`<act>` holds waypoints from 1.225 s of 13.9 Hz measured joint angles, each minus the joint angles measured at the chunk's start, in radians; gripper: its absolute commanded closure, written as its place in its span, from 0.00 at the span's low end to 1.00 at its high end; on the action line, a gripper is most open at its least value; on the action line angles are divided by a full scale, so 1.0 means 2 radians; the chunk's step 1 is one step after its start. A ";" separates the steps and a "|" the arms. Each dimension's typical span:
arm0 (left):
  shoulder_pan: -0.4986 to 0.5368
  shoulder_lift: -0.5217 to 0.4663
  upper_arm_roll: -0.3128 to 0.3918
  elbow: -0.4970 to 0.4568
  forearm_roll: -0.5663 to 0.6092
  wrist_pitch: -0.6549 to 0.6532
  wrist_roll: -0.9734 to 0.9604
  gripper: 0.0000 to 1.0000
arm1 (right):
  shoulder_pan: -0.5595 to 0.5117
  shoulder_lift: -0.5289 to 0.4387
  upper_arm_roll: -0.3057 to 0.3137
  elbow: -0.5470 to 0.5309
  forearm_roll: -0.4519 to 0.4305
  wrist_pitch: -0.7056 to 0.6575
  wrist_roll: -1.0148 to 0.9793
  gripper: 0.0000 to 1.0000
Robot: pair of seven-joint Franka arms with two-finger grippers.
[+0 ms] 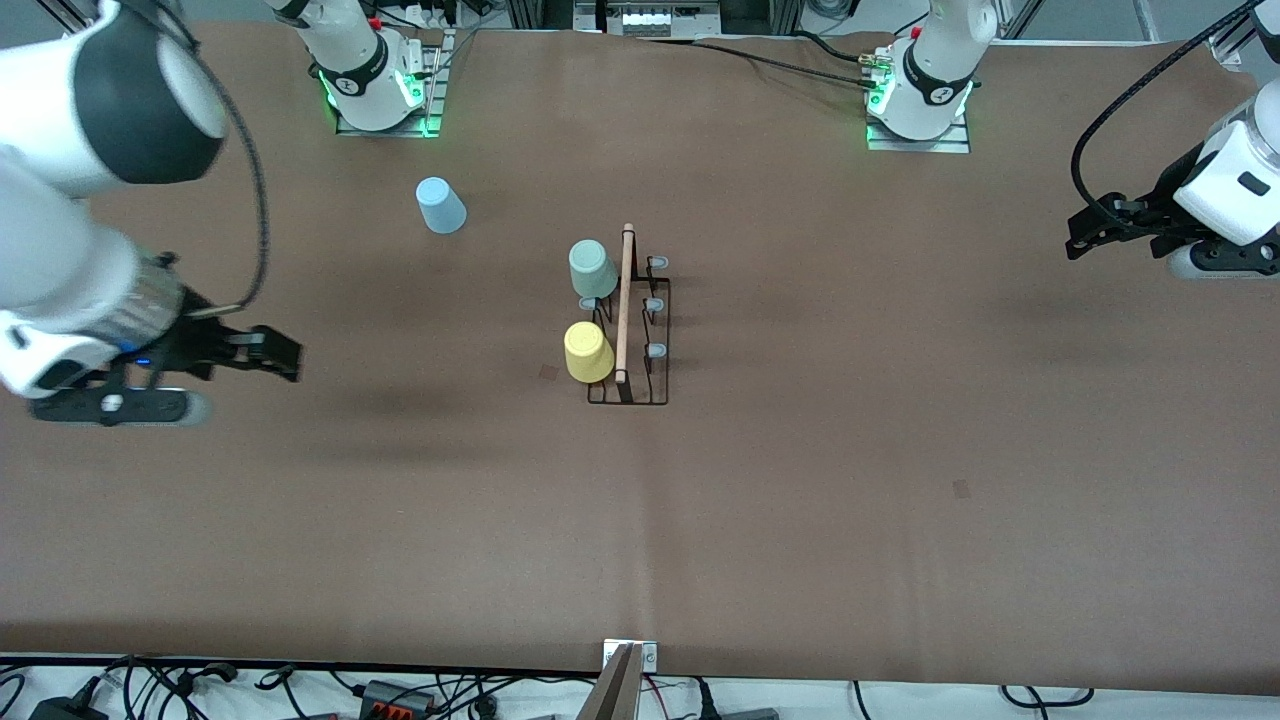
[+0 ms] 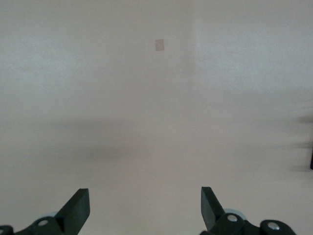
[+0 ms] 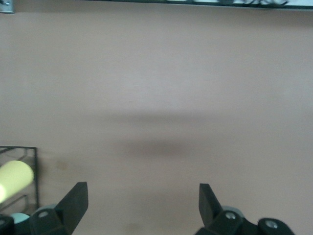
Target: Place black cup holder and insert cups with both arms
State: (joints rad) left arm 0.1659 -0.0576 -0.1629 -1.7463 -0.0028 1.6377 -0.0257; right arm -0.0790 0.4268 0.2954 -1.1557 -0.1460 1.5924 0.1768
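So, two cups done, one to go, by the look of it. Thin black wire cup holder w/ pale wooden rod handle (image 1: 628,330) stands mid-worktop; small mint green plastic tumbler (image 1: 592,269) and yellow plastic tumbler (image 1: 588,352) sit upturned on its prongs, on the side toward the right arm's end. Light blue plastic tumbler (image 1: 440,205) stands mouth-down, well apart from the holder, farther from the front cam, toward the right arm's base.

Right claw (image 1: 285,357) is released, empty, over bare worktop off the holder's right-arm side. Left claw (image 1: 1085,232) is spread and empty too, waiting well off toward its own end.

Best bet: right arm takes the blue tumbler by its wall, carries it level, lowers it straight onto a free grey-blue-tipped prong (image 1: 655,351) w/o knocking the rack.

Plain brown worktop (image 1: 900,480), flat, slight crease; cables along its edges.
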 measured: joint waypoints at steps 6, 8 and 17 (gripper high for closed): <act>0.001 0.000 0.000 0.000 0.000 0.000 0.000 0.00 | 0.022 -0.067 -0.136 -0.043 0.056 -0.026 -0.090 0.00; 0.002 0.000 0.000 0.000 0.000 0.000 0.000 0.00 | 0.028 -0.104 -0.141 -0.078 0.056 -0.029 -0.090 0.00; 0.002 0.000 0.000 0.000 0.000 0.000 0.000 0.00 | 0.031 -0.241 -0.144 -0.294 0.057 0.044 -0.090 0.00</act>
State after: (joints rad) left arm 0.1696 -0.0575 -0.1622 -1.7462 -0.0028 1.6377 -0.0257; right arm -0.0176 -0.0561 0.0073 -1.7428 -0.0330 1.6814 -0.0024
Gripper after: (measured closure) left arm 0.000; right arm 0.000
